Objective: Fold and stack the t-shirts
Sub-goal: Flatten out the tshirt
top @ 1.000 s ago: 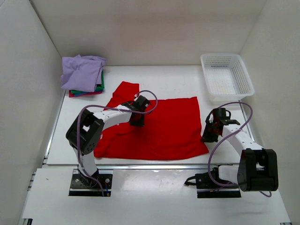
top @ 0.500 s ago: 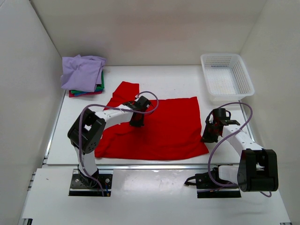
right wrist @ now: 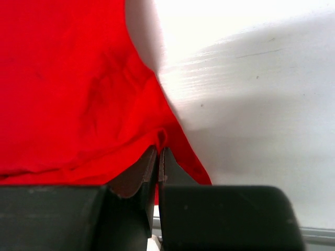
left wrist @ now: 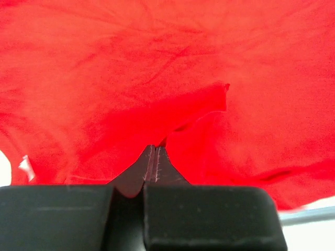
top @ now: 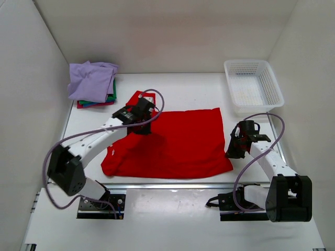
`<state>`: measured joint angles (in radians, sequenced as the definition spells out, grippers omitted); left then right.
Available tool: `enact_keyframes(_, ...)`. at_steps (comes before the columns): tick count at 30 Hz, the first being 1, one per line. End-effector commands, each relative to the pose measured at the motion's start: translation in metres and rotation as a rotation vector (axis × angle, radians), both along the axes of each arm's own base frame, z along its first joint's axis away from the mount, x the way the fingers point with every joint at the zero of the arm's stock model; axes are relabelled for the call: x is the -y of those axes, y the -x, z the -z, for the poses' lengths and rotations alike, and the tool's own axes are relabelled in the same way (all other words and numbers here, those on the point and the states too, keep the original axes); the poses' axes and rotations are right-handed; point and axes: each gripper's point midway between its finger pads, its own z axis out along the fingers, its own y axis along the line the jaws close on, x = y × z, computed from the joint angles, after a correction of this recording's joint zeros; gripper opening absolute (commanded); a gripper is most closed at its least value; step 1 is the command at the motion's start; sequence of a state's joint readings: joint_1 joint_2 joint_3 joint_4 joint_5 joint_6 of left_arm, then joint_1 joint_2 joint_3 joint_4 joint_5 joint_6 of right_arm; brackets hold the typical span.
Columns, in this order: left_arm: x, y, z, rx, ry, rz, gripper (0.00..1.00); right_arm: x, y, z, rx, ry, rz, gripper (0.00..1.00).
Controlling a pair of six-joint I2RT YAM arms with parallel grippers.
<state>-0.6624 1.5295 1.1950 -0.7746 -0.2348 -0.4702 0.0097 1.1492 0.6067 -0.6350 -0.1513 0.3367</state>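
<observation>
A plain red t-shirt point(top: 178, 144) lies spread flat across the middle of the white table point(top: 193, 91), its long axis running left to right; a straight edge faces the right side, and a sleeve pokes out at the far-left corner, toward the back wall; the near edge runs close to the table's front rim.

The left gripper point(top: 141, 125) sits over the far-left part of the shirt beside that sleeve; in the left wrist view its fingers are pressed together, with the red cloth lying below the tips. The right gripper point(top: 233, 151) is down at the shirt's right edge, near its front corner; in the right wrist view its fingers are likewise closed tight, nipping a small fold of the cloth's border where red meets bare table.

A stack of folded t-shirts point(top: 91, 81) rests in the far-left corner, well apart from the red one; pale lavender is on top, with green and red edges showing beneath. A white mesh basket point(top: 253, 61) stands in the far-right corner.
</observation>
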Motion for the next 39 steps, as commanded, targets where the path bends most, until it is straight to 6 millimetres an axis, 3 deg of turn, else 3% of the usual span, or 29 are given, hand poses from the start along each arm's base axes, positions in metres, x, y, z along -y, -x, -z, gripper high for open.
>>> enact_keyframes(1,-0.017,0.02,-0.042,0.022,0.044,0.004,0.0,-0.002,-0.011,-0.02,0.051,-0.019,0.008,0.0)
enact_keyframes(8,-0.053,0.047,-0.088,0.133,0.15,-0.078,0.0,-0.002,0.001,-0.039,0.049,-0.005,0.014,0.0)
enact_keyframes(10,-0.066,0.052,-0.108,0.192,0.183,-0.102,0.0,-0.002,0.007,-0.044,0.046,-0.028,0.023,0.0)
enact_keyframes(11,-0.081,0.053,-0.128,0.24,0.211,-0.143,0.0,-0.003,0.014,-0.045,0.045,-0.025,0.013,0.0)
enact_keyframes(16,-0.105,0.054,-0.173,0.371,0.27,-0.203,0.0,-0.006,0.018,-0.044,0.058,-0.047,0.002,0.0)
enact_keyframes(20,-0.121,0.054,-0.176,0.37,0.265,-0.227,0.0,-0.003,0.015,-0.043,0.075,-0.052,0.015,0.0)
enact_keyframes(27,-0.114,0.053,-0.169,0.349,0.27,-0.195,0.0,-0.001,0.005,-0.041,0.088,-0.062,0.02,0.0)
enact_keyframes(30,-0.115,0.052,-0.18,0.374,0.251,-0.168,0.0,0.002,-0.009,-0.06,0.149,-0.048,-0.003,0.0)
enact_keyframes(33,-0.122,0.05,-0.202,0.439,0.237,-0.166,0.0,0.005,-0.026,-0.087,0.235,-0.031,-0.034,0.0)
enact_keyframes(35,-0.121,0.047,-0.203,0.432,0.224,-0.153,0.0,0.013,-0.033,-0.099,0.252,-0.021,-0.03,0.0)
enact_keyframes(39,-0.116,0.051,-0.199,0.4,0.244,-0.138,0.0,0.011,-0.032,-0.097,0.227,-0.016,-0.05,0.0)
